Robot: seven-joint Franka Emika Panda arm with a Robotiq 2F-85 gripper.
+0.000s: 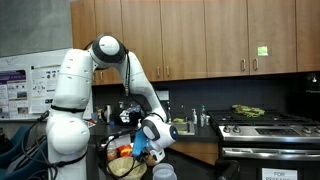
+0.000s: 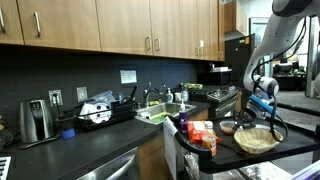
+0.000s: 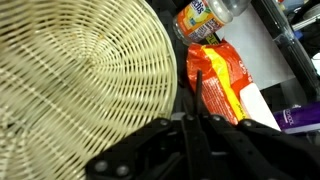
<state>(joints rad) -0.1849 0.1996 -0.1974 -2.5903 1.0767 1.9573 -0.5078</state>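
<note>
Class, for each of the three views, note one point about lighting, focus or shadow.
Wrist view: the claw is a dark, soft-edged silhouette close to the lens, while the basket is evenly lit with a readable weave. In an exterior view, the white arm stands bright against dim cabinets. In an exterior view, the backsplash lies in shadow under the cabinets.

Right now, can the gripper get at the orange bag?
Probably yes: the gripper is right by the orange bag, next to the basket, with nothing between them. Its jaws are shut, though, so it would need to open first.
</note>
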